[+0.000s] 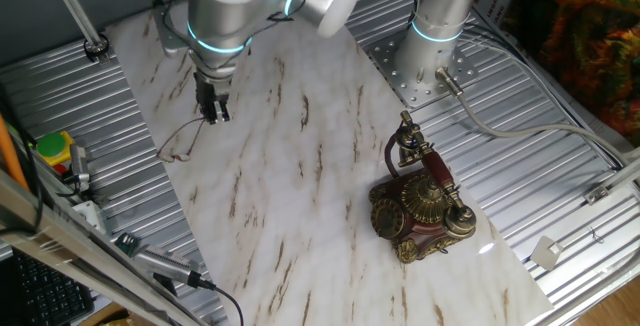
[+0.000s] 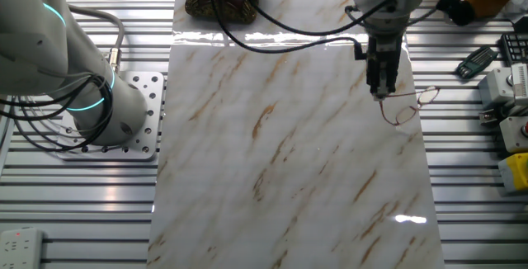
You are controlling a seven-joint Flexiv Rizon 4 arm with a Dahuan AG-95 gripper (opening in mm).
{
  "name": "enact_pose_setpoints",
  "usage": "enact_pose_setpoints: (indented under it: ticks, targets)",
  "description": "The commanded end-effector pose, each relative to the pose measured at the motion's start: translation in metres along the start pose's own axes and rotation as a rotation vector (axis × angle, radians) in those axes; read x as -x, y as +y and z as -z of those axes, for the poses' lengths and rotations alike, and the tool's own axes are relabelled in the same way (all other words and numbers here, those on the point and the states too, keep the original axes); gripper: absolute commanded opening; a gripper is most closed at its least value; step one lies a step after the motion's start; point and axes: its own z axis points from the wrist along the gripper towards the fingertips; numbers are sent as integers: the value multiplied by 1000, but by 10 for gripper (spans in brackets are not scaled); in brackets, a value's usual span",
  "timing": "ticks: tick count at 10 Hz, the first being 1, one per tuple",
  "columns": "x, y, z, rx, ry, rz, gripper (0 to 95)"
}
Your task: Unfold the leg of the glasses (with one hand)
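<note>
The glasses [image 1: 180, 138] [image 2: 407, 106] hang from the claw near one long edge of the marble desk [image 1: 300, 196] [image 2: 280, 153], up toward the end away from the old telephone [image 1: 418, 206], with both thin legs running from the lenses toward the claw. The claw [image 1: 214, 116] [image 2: 379, 92] points down at a slight tilt, at the tip of one leg, just beside the lenses rather than over them. Its fingers look nearly together, and they pinch the wire.

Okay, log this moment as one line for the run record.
stage: at glasses | gripper: fingertips down, pinching a leg tip | glasses: held above marble board edge | telephone: far side, untouched
</note>
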Motion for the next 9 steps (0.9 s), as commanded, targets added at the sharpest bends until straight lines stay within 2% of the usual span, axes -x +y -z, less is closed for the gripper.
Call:
enact_pose_setpoints:
  ticks: [1,6,7,9]
  targets:
    - [0,4,-2,-10,-2,7,0]
    - [-2,6,4,-30,52,34,0]
    - [-2,6,4,-42,55,43,0]
    - [-2,6,4,-46,45,40,0]
